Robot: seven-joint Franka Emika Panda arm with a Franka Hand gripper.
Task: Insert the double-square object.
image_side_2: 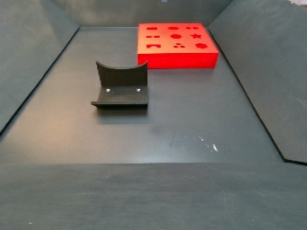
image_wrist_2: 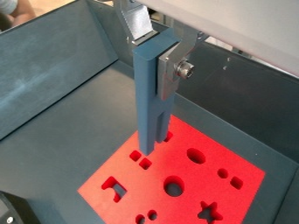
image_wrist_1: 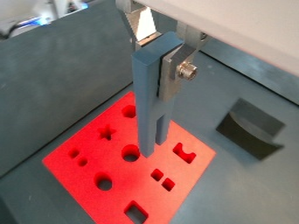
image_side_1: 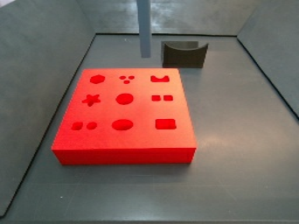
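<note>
In both wrist views the gripper point(image_wrist_1: 158, 54) hangs above the board, silver fingers point(image_wrist_2: 172, 63) closed on the upper end of the double-square object point(image_wrist_1: 153, 96)

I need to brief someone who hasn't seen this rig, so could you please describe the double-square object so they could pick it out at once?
Start at the flat red board with its shaped holes on the dark floor. Above it hangs the gripper, its silver fingers clamped on the double-square object. It is the only tall, slender grey-blue bar, unlike the squat dark block with a scooped top.
</note>
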